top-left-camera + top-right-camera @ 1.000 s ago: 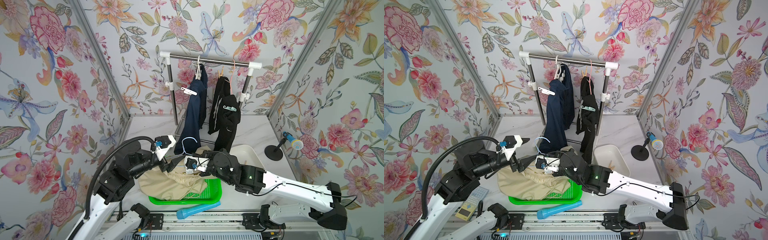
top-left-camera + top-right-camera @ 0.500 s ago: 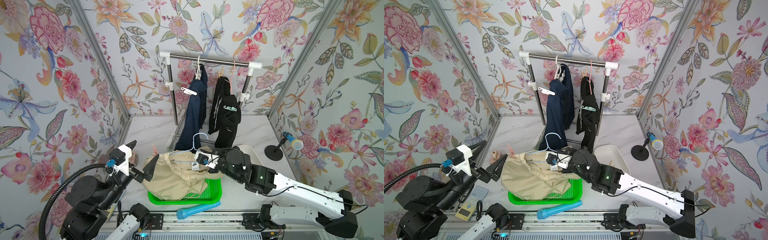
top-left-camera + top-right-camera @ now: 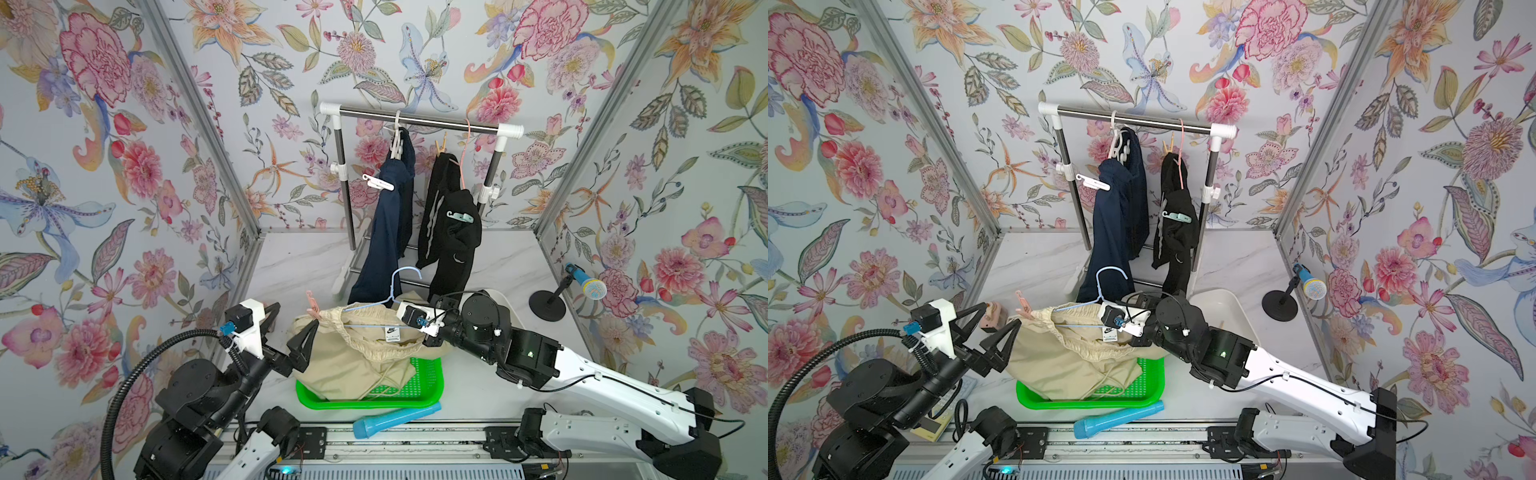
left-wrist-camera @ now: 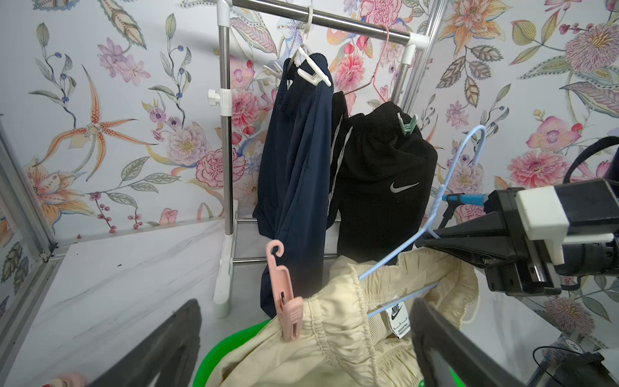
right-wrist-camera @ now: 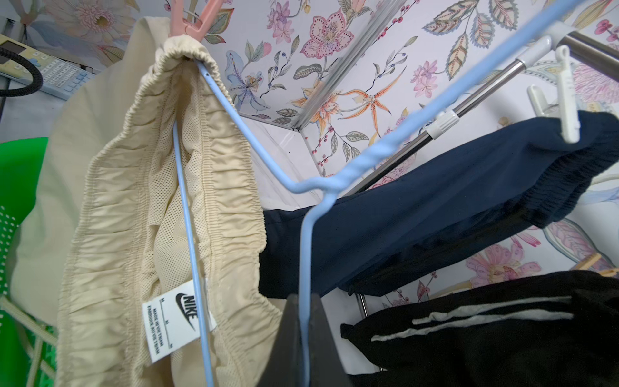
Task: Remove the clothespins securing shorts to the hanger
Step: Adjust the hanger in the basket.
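1. The right gripper (image 5: 306, 301) is clamped on the blue hanger (image 5: 335, 182); the cream shorts (image 4: 335, 341) hang from it into the green tray (image 3: 428, 392).
2. The left gripper (image 3: 289, 324), jaws wide and empty, is near the pink clothespin (image 4: 284, 295) on the waistband, which is not yet removed.
3. The navy shorts (image 3: 386, 232) and black shorts (image 3: 453, 245) hang on the rack (image 3: 419, 120) with the white clip (image 3: 379, 183), teal clip (image 3: 459, 216) and wooden peg (image 3: 440, 145) still attached.

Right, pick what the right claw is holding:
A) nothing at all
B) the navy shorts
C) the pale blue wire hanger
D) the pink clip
C: in the right wrist view the right claw is shut on the wire of the pale blue hanger, just below its twisted neck. The pink clip is at the hanger's far end, pinned on the waistband of the cream shorts.
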`<action>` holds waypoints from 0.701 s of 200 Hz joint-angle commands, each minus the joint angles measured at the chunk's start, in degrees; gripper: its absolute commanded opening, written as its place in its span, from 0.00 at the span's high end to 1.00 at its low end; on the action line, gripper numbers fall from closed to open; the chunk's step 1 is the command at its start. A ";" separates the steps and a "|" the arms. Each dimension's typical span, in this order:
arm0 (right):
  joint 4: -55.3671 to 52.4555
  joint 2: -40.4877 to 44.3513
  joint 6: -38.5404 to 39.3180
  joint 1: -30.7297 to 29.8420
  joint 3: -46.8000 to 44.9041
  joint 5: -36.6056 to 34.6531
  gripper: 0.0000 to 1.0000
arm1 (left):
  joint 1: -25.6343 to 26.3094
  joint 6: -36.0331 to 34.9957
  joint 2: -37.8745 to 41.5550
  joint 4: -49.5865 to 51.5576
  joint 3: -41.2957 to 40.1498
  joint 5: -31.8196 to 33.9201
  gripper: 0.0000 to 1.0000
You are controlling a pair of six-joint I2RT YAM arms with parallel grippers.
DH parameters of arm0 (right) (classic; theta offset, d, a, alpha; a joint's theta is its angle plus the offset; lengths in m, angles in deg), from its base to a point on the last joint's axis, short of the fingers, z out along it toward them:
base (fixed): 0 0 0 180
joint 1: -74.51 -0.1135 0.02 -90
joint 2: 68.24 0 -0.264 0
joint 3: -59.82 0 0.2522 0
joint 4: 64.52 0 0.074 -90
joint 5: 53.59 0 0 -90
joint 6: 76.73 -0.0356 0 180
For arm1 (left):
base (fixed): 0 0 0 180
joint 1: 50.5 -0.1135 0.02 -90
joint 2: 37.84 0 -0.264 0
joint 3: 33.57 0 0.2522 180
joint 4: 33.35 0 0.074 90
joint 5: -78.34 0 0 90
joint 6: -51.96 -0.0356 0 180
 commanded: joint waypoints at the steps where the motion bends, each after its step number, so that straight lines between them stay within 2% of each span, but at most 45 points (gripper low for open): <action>1: 3.40 2.35 -2.10 0.81 -0.38 2.92 1.00 | 0.70 1.91 -1.39 0.35 -0.05 -1.79 0.03; 75: 2.58 2.90 -2.83 1.60 -0.82 4.50 1.00 | 0.69 -2.04 -8.00 -5.96 -1.54 -6.86 0.01; 140: 2.39 3.23 -4.13 2.88 -0.56 6.67 1.00 | 0.64 -6.34 -12.11 -5.67 0.04 -8.90 0.01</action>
